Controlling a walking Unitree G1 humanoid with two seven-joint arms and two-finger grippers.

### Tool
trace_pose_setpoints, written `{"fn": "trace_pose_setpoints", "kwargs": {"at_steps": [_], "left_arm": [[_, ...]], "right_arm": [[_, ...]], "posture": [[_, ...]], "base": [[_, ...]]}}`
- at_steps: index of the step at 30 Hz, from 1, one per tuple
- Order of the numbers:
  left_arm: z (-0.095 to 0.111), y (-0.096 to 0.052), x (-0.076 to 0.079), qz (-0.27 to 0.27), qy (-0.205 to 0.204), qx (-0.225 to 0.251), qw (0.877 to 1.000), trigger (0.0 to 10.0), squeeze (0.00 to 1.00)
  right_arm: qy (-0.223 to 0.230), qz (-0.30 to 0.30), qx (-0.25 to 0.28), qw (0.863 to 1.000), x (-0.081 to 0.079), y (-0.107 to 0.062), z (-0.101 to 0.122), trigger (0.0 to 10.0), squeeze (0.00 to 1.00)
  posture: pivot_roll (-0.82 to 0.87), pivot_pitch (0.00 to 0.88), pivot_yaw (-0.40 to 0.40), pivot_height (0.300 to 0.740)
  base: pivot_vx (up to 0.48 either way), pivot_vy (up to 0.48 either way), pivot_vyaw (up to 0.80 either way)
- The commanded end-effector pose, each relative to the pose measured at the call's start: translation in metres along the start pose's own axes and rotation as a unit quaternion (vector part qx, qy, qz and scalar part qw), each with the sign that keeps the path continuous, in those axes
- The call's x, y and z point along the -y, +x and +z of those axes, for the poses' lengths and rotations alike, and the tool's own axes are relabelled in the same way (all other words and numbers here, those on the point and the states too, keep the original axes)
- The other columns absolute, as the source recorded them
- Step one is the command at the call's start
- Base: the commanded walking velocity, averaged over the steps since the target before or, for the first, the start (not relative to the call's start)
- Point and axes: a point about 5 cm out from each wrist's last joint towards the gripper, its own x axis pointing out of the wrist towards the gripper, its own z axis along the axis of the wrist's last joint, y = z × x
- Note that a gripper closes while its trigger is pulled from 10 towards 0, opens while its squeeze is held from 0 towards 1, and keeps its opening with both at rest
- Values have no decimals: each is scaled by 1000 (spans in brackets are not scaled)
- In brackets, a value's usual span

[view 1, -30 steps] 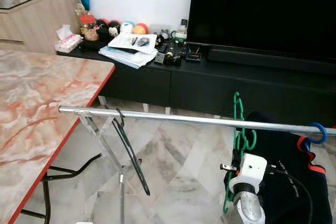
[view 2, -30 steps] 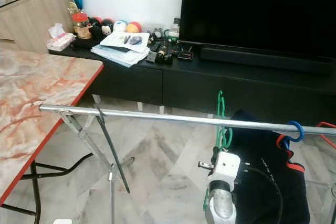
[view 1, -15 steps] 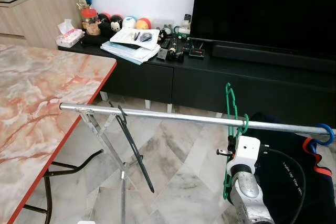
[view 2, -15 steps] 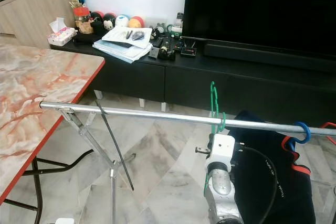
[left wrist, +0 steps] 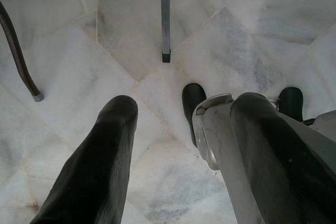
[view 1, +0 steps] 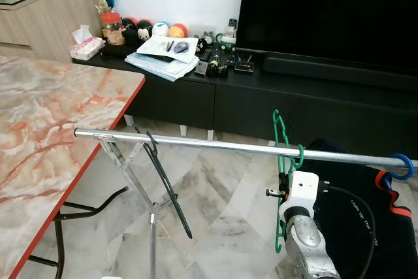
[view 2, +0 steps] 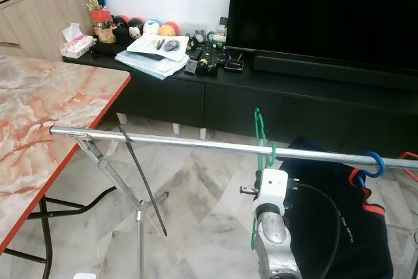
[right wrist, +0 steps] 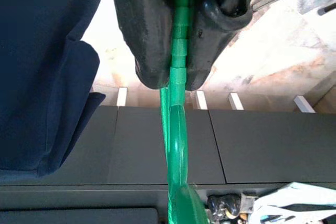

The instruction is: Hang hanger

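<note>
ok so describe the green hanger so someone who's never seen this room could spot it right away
Find the long metal rail running across in front of the black TV cabinet. Toward its right half, just left of the dark garment, the green hanger stands at the rail, clamped in the right end effector. It is thin green plastic, unlike the black hanger further left.

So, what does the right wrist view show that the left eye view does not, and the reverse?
Only the right wrist view shows the right end effector closed on the green hanger, its fingers pressed against the plastic from both sides. Only the left eye view shows the metal rail, the hanger's hook resting over it, the black hanger further along and the marble table. Both show the green hanger, the dark garment and the black TV cabinet.
</note>
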Motion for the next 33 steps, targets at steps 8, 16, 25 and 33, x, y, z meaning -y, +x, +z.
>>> {"fn": "trace_pose_setpoints", "kwargs": {"at_steps": [8,16,25,33], "left_arm": [[-9,-2,1,-3,5,-15,1000,10000,0],[-11,-3,-1,-3,9,-18,1000,10000,0],[-15,-4,1,-8,11,-25,1000,10000,0],[-19,-4,5,-10,15,-31,999,10000,0]], "right_arm": [[4,6,-12,1000,-1,-12,-10,10000,812],[8,19,63,998,-1,-29,1,10000,118],[-3,33,97,995,1,-51,6,10000,0],[-23,-5,108,994,21,-83,5,10000,0]], "posture": [[13,87,-4,740],[8,95,-1,740],[-2,102,-4,740],[-2,104,-8,740]], "base": [[0,0,0],[0,0,0],[0,0,0],[0,0,0]]}}
